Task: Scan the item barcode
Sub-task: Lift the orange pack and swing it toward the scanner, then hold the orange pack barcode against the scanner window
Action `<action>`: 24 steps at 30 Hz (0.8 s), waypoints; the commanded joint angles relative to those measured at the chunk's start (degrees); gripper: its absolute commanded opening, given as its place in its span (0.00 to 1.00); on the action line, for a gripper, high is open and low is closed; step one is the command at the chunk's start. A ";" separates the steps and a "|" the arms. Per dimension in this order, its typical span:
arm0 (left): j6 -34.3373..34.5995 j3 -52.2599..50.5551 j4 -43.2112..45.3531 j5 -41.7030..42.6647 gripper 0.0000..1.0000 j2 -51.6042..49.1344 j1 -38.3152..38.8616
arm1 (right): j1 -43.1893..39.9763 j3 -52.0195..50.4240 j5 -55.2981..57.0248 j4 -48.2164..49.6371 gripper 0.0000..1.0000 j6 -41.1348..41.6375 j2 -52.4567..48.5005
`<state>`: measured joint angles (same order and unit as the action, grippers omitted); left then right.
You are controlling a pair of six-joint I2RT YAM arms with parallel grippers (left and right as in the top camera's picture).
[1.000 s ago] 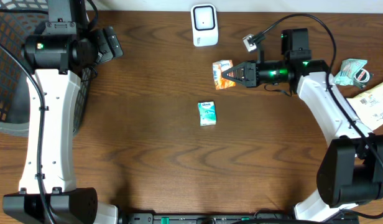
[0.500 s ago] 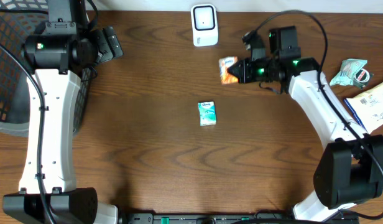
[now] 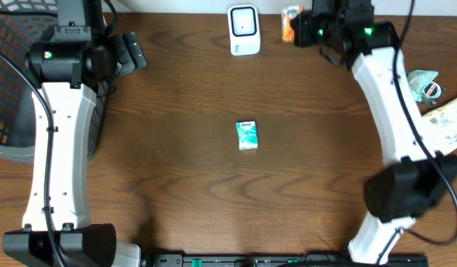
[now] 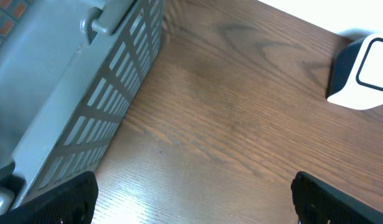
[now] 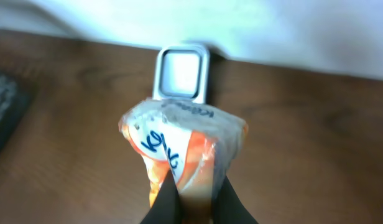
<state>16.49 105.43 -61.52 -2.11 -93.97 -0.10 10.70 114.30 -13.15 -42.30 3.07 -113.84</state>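
The orange snack packet (image 5: 182, 149) is clamped in the right gripper (image 5: 193, 194) near the table's far edge and pointed at the barcode scanner (image 5: 182, 71) just beyond it, while the left gripper (image 4: 194, 199) is spread wide and empty.

Left arm (image 3: 62, 141): white shells, black joint housings, a green light on the joint toward the bench's (image 3: 214, 193) far edge.
Right arm (image 3: 388, 96): same white shells and black joints, with a green light likewise toward the far edge.
Cables: thin and black, running along both arms.
Bases: black blocks at the bench's near edge.
Left jaws: matte black, blunt tips.
Right jaws: black, tapered.
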 commanded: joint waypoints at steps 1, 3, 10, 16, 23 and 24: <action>0.11 0.17 -0.15 -0.94 0.98 -0.02 0.07 | 1.25 9.05 5.86 -1.68 0.01 -4.59 -7.48; 0.11 0.17 -0.15 -0.94 0.98 -0.02 0.07 | 2.34 15.39 10.34 -2.27 0.01 -6.64 -11.61; 0.11 0.17 -0.15 -0.94 0.98 -0.02 0.04 | 6.69 23.06 22.25 5.44 0.01 -20.48 -18.82; 0.11 0.17 -0.15 -0.94 0.98 -0.02 0.04 | 10.56 23.04 24.24 20.39 0.01 -36.96 -24.70; 0.11 0.17 -0.15 -0.94 0.98 -0.02 0.07 | 11.69 22.82 24.83 23.85 0.01 -49.81 -28.98; 0.11 0.17 -0.15 -0.94 0.98 -0.02 0.07 | 11.69 22.67 24.85 23.63 0.01 -51.82 -29.53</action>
<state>16.51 105.43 -61.52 -2.11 -93.97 -0.10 22.61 136.33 10.24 -18.61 -38.54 -141.32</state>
